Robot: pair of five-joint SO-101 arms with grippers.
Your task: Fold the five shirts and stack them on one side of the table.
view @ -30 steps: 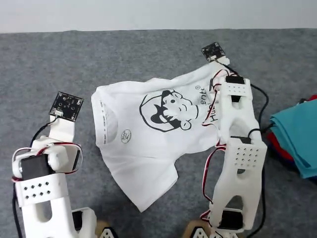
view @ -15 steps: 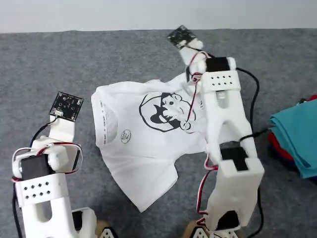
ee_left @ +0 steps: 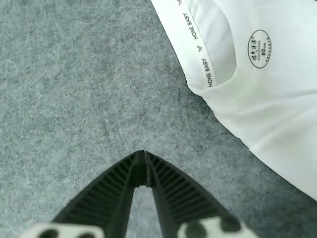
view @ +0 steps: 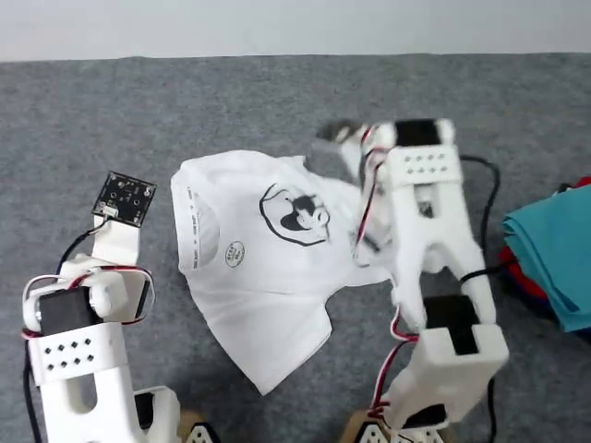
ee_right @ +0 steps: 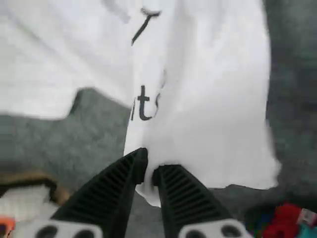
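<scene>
**High view**
- Left arm (view: 69, 351): rises from the near-left edge of the desk (view: 185, 101), with the forearm pointing away from its base. The wrist camera board (view: 123, 197) is topmost. It stands beside the collar side of the cloth and apart from it.
- Right arm (view: 434, 277): reaches from the near edge far across the desk. The wrist is bent back toward the left arm's side, over the garment. The wrist end is smeared and hard to make out.
- White shirt (view: 249, 268): lies mid-desk between the two arms, with the collar toward the left arm and the cartoon print (view: 295, 212) facing up. The side nearest the right arm is drawn in over the print, and part of it is hidden behind that arm.
- Folded pile: a teal shirt (view: 554, 249) lies over a red shirt (view: 514, 269) at the desk's right side. The frame edge cuts the pile off, and the number of pieces cannot be told.

**Left wrist view**
- Left tool (ee_left: 144, 157): the fingers are pressed together with the tips meeting and nothing between them. It sits over the bare grey desk covering, near the shirt's collar (ee_left: 198, 54) but clear of it. The rest of the shirt runs out of frame.

**Right wrist view**
- Right tool (ee_right: 149, 168): the fingers are clamped on an edge of the white shirt. The cloth spreads away from the tips, with grey desk showing past its borders. The dark lettering on the cloth can be read only in part.
</scene>
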